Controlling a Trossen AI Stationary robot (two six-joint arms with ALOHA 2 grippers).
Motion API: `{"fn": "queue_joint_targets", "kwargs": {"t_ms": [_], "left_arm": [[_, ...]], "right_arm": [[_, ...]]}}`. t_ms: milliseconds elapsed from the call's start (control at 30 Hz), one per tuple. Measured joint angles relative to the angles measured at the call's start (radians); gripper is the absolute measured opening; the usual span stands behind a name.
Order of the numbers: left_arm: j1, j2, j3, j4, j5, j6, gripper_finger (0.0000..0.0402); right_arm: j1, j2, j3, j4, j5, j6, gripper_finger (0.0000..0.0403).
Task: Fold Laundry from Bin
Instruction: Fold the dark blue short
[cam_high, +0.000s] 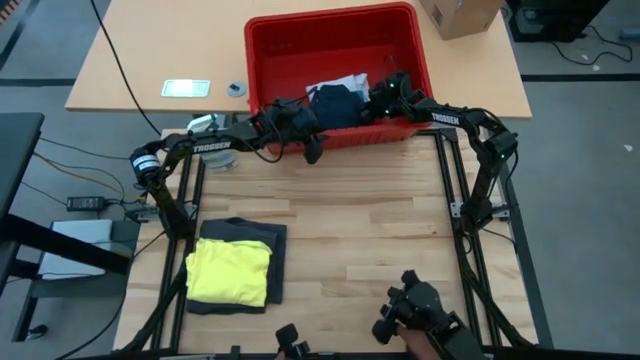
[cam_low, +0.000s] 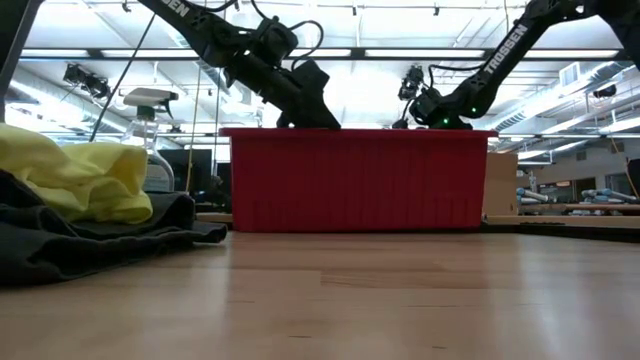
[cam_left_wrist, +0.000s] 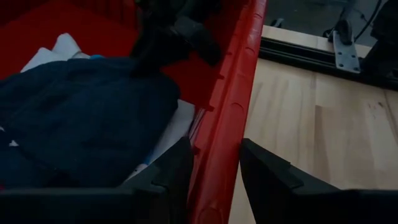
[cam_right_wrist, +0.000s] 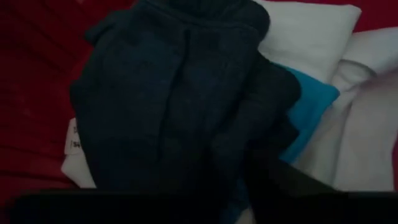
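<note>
Red plastic rim of the bin (cam_left_wrist: 225, 134) being clamped by left gripper (cam_left_wrist: 214, 171). Right gripper (cam_high: 385, 92) reaching onto the dark blue garment (cam_right_wrist: 174, 93) inside; grip impossible to tell. Risking dragging the white cloth (cam_right_wrist: 311, 37) along, or tugging the bin.

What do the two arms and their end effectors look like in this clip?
Both arms are black, built of jointed tubular links. White TROSSEN lettering marks the left arm and the right arm. Black cables loop near the wrists. The left end effector has two dark, flat, wedge-shaped fingers. A green light glows on the right wrist.
</note>
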Motion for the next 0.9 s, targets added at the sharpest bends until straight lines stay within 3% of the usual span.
{"fn": "queue_joint_targets", "kwargs": {"t_ms": [67,133,333,467,667,900], "left_arm": [[0.0,0.0,-0.002,0.006,-0.006,0.001,0.0143],[0.0,0.0,-0.002,0.012,-0.015,0.001,0.0143],[0.023,-0.001,-0.003,0.053,-0.025,0.003,0.0144],[0.058,0.0,-0.005,0.084,-0.022,0.001,0.0144],[0.114,0.004,-0.003,0.17,-0.019,-0.019,0.0144],[0.206,0.008,-0.006,0.321,-0.219,0.034,0.0143]], "right_arm": [[0.001,0.0,0.005,0.0,-0.029,-0.003,0.0053],[0.004,0.0,0.019,0.0,-0.056,-0.002,0.0018],[0.015,-0.06,0.131,-0.024,-0.038,0.077,0.0008],[0.022,-0.167,0.231,-0.025,0.02,0.033,0.0008],[0.022,-0.294,0.368,-0.166,0.002,-0.001,0.0007],[0.06,-0.438,0.403,-0.364,-0.026,-0.028,0.0007]]}}
